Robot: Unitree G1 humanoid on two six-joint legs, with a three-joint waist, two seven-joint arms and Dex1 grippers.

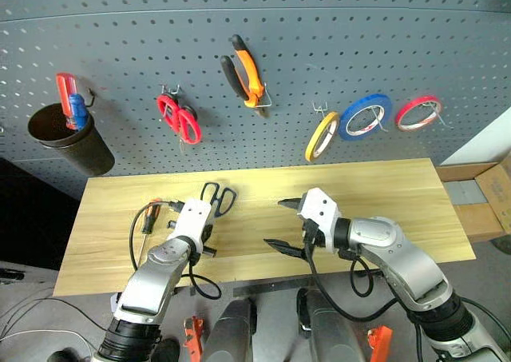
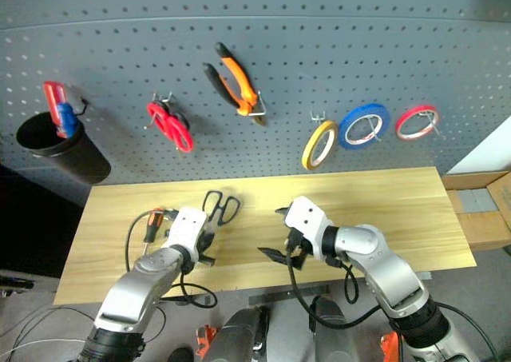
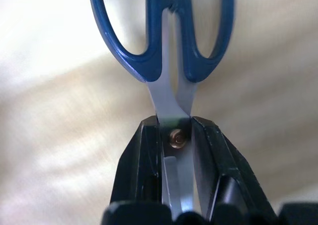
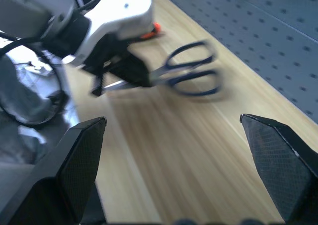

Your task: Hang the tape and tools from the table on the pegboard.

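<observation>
One tool is in hand: the left gripper [image 3: 175,135] is clenched on the scissors [image 1: 218,198] at the blade pivot, handle loops pointing away toward the pegboard [image 1: 319,26], low and left of centre in the head views, just above the table [image 1: 383,194]. The right gripper [image 1: 283,224] stands released, jaws wide, empty, at lower centre.

Judgement: the grip at the pivot looks firm. To hang them well, keep the loops leading, present one loop squarely to a free hook, and let go only once it is seated.

Count on the board:
- pliers [image 1: 243,74], one;
- red scissors [image 1: 179,116], one;
- rolls, three: yellow [image 1: 322,136], blue [image 1: 366,116], red [image 1: 417,113];
- cup [image 1: 70,142], one.

On the table: screwdriver [image 1: 150,216], one, at lower left.
</observation>
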